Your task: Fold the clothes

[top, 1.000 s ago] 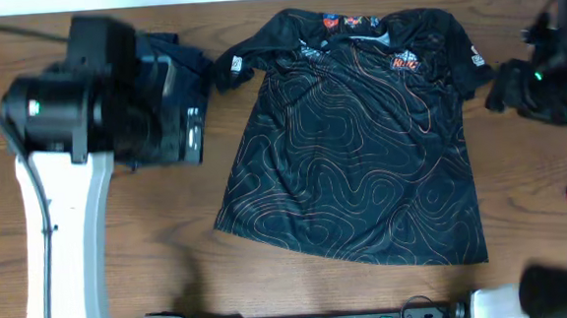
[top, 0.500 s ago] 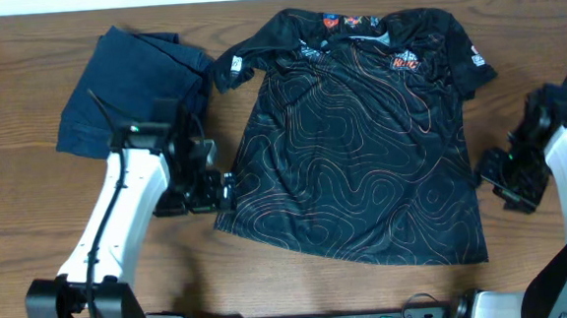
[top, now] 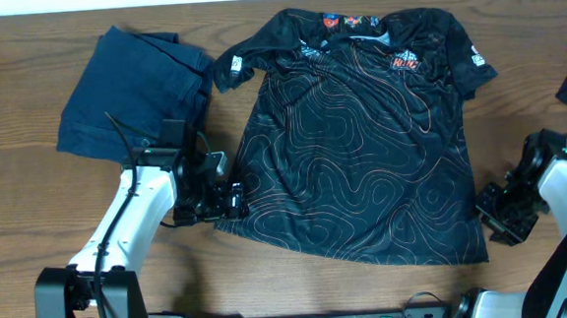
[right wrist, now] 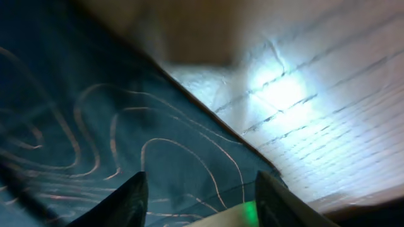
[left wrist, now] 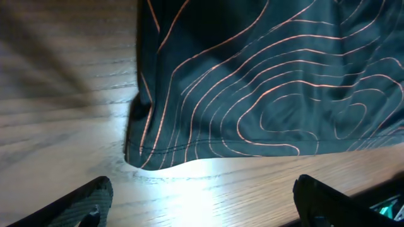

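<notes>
One black, orange-lined short-sleeved jersey (top: 362,144) flat on brown wood-grain table (top: 19,195).
Left gripper (top: 233,199) released at one hem corner; right gripper (top: 492,215) closing at the other.

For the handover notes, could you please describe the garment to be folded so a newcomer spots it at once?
At the centre of the table, the black jersey lies spread flat. Thin orange contour lines set it apart from the plain navy garment beside it.
</notes>
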`<state>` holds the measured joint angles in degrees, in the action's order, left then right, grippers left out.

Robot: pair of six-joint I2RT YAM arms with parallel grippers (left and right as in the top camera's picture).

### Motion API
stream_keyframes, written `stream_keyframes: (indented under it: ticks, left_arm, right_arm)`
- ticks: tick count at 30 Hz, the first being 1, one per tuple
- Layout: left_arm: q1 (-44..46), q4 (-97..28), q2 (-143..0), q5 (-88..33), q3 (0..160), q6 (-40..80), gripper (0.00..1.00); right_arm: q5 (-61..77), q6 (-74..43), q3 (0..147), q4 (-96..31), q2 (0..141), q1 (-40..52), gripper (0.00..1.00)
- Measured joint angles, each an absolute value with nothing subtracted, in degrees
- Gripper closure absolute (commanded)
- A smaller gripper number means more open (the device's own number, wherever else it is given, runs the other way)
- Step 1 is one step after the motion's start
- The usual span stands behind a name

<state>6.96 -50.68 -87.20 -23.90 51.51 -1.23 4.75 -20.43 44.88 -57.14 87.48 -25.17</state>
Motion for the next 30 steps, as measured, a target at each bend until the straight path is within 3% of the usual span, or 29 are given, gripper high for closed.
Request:
stream_keyframes:
  ticks: [14,16,19,23,25,30]
  left_arm:
    - [7.0,-49.9,-87.2,-24.1,51.4,-1.2,0.09]
    - [7.0,-49.9,-87.2,-24.1,51.4,-1.2,0.09]
    - [7.0,-49.9,-87.2,-24.1,51.4,-1.2,0.09]
    - [7.0,-49.9,-87.2,-24.3,51.4,-1.2,0.11]
    - [7.0,-49.9,-87.2,-24.3,51.4,-0.9,0.22]
    - [7.0,-50.1,-87.2,-25.9,51.4,-1.0,0.23]
  right_arm:
    - [0.3,-25.3,38.7,-51.5,86.8,-25.2,0.63]
    - [0.7,-25.5,37.9,-50.5,86.0,-25.2,0.71]
    - [1.7,-26.0,37.3,-49.4,85.2,-25.1,0.98]
    - [0.8,-26.6,37.8,-50.8,85.4,-25.2,0.99]
    - [-0.3,-26.7,38.6,-53.0,86.3,-25.7,0.99]
    - [-2.2,-26.5,44.1,-60.3,87.2,-27.7,0.99]
